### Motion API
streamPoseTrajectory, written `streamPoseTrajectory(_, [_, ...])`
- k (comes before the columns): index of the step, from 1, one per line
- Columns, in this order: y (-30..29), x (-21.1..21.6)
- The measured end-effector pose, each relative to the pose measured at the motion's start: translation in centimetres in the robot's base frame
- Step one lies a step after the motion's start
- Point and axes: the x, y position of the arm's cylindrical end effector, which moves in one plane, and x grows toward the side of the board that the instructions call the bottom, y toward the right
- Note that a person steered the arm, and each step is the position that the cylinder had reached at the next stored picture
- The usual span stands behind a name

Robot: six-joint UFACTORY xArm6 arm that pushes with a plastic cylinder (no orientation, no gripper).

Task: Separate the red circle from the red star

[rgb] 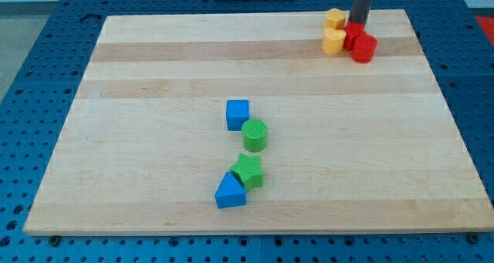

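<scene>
Our rod (pixel 361 5) is cut off at the picture's top edge; my tip (pixel 356 24) hides part of one red block (pixel 353 36).

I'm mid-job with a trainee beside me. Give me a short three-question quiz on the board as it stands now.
1. True or false: my tip is beside the blue cube.
2. Which block touches the green star? A) green cylinder B) blue triangle C) a yellow block
3. Fill in: the two red blocks sit at the view's top ____.

Key: 1 false, it is at the red blocks; 2 B; 3 right.
</scene>
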Motion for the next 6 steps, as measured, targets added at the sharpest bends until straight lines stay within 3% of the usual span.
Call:
streamPoseTrajectory(1, [-1.3,3.0])
streamPoseTrajectory(3, [3.0,-1.8])
streamPoseTrajectory(5, [3.2,5.8])
streamPoseTrajectory(6, [-2.2,9.7])
